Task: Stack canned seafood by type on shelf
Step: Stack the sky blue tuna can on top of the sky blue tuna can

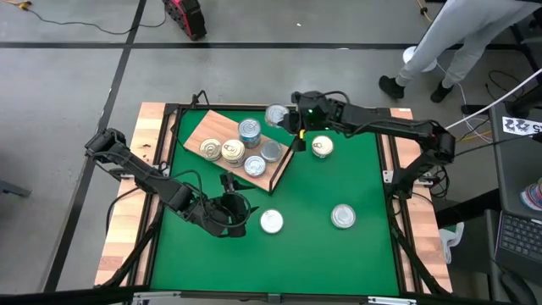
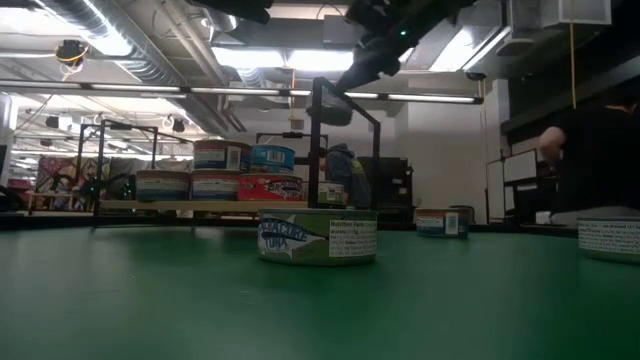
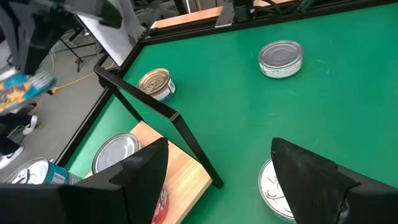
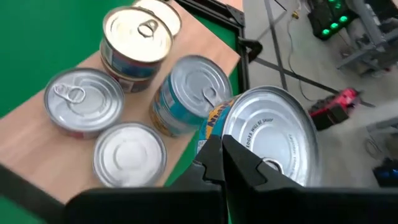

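right gripper point(image 1: 285, 117) clenched on a can point(image 1: 276, 115) over the shelf point(image 1: 222, 129) far edge, could topple that stack; left gripper point(image 1: 240, 206) released

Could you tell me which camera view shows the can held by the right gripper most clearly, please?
The right wrist view: the held can is large in the frame, tilted, above the shelf. The high view shows it small at the right gripper. The left wrist view catches a blurred edge; the low view barely shows it.

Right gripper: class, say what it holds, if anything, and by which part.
The right gripper is shut on a can, pinching its rim at the edge, above the shelf. The left gripper holds nothing.
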Controlling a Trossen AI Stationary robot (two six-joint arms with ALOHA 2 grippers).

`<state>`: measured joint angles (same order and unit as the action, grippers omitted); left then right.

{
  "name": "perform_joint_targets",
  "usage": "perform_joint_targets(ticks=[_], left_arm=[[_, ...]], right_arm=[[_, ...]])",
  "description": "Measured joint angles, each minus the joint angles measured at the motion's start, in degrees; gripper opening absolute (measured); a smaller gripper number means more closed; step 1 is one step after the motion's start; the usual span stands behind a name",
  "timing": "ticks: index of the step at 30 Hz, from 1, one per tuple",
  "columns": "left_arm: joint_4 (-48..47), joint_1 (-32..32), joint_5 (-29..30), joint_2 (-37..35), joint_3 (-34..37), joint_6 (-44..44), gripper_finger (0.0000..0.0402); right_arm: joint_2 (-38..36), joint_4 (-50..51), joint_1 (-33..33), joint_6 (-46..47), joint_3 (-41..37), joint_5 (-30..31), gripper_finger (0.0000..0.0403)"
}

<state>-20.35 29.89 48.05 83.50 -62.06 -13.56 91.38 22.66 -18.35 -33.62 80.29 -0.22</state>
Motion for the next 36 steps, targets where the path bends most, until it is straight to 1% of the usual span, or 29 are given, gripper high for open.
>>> perform_joint_targets(ticks=[5, 13, 19, 28, 36], left_arm=[[-0.01, 0.00, 0.00, 0.00, 0.00, -0.04, 0.0280], [-0.01, 0.13, -0.02, 0.00, 0.00, -0.13, 0.0280], [-0.05, 0.17, -0.02, 0.00, 0.00, -0.63, 0.0280], [-0.20, 0.65, -0.89, 0.00, 0.00, -1.07, 0.0280], [-0.27, 2.15, -1.02, 0.00, 0.00, -1.06, 0.0280]], right_arm=[[3.93, -1.39, 0.02, -1.45, 3.38, -1.22, 0.0000], [9.65, -3.50, 0.00, -1.52, 7.74, -5.41, 0.0000], [13.28, -3.43, 0.02, -2.66, 10.33, -6.58, 0.0000], [16.46, -6.38, 0.02, -2.87, 10.54, -9.61, 0.0000], [16.62, -6.38, 0.45, -3.32, 10.54, -10.92, 0.0000]])
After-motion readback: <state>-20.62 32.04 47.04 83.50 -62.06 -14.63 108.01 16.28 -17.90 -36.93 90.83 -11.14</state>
